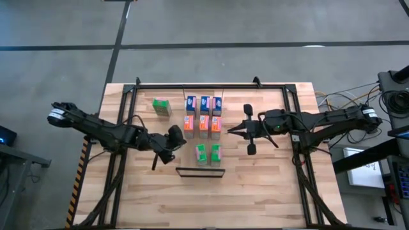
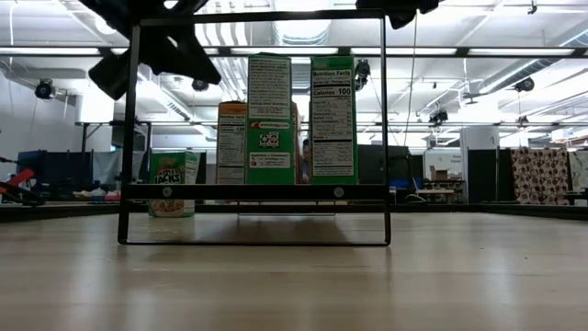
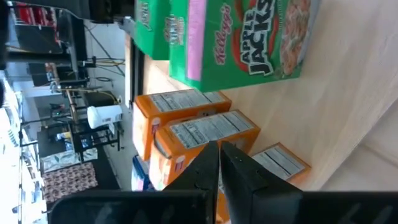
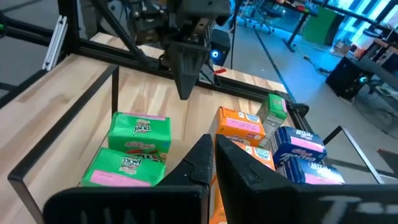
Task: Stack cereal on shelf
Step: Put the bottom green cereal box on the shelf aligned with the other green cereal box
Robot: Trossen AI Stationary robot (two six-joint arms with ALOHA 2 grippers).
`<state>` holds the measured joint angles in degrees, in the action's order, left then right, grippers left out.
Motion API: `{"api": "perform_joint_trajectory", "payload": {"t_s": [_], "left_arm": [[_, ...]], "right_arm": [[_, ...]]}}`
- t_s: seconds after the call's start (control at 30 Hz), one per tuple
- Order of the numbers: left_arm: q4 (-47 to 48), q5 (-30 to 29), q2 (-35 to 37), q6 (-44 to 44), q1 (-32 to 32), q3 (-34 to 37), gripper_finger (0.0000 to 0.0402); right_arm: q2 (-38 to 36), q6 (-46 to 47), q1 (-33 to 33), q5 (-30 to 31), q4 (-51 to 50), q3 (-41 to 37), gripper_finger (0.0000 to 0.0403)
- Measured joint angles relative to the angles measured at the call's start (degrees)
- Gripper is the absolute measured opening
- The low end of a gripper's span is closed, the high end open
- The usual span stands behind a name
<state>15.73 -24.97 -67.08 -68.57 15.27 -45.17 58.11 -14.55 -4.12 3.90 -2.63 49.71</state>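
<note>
Cereal boxes stand on the table: three blue (image 1: pixel 204 103) in a far row, three orange (image 1: pixel 203 123) in front of them, and two green (image 1: pixel 208 154) nearer, upright on their ends (image 2: pixel 269 119). One more green box (image 1: pixel 162 107) stands apart at the far left. The shelf (image 1: pixel 200 172), a narrow panel in a dark metal frame (image 2: pixel 253 191), stands just in front of the green pair. My left gripper (image 1: pixel 179 142) is shut, left of the boxes and above the table (image 3: pixel 219 149). My right gripper (image 1: pixel 229 130) is shut, right of the orange row (image 4: pixel 213 146). Both hold nothing.
A dark metal rail frame (image 1: pixel 211 85) runs round the far part of the table and down both sides. Bare wood lies in front of the shelf toward the near edge (image 1: pixel 204 204). Cables and equipment (image 1: pixel 390 96) sit beyond the right edge.
</note>
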Motion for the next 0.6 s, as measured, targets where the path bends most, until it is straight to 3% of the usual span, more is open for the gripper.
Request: {"api": "perform_joint_trajectory", "payload": {"t_s": [0.53, 0.6], "left_arm": [[-3.9, 3.8, -1.6, -2.9, -1.3, 0.1, 0.0000], [-4.3, 6.3, -1.6, -3.0, -2.2, 0.1, 0.0000]], "right_arm": [[0.0, -1.5, 0.0, 0.0, 0.1, 0.0, 0.0008], [0.0, -1.5, 0.0, 0.0, 0.1, 0.0, 0.0008]]}}
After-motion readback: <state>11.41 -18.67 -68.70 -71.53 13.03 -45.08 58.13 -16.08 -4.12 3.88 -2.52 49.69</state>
